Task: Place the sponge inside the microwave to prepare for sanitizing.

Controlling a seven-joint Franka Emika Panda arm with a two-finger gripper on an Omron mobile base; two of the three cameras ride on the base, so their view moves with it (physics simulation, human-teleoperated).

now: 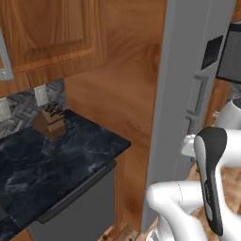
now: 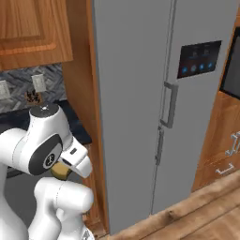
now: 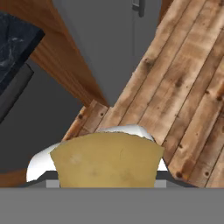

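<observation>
Tool (image 3: pixel 107 183) pinching flat, matte yellow sponge (image 3: pixel 107 164), ragged top edge, above knotty wood-plank floor (image 3: pixel 183 87).

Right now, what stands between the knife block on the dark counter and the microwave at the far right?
In the right base view, the tall grey refrigerator stands between the brown wooden knife block and the dark-glass microwave.

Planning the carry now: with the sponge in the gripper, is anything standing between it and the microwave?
Yes. The sponge is held low by the gripper, left of the tall grey fridge. The microwave sits beyond the fridge's right side, so the fridge's front lies along the way. Whether the microwave door is open cannot be told.
</observation>
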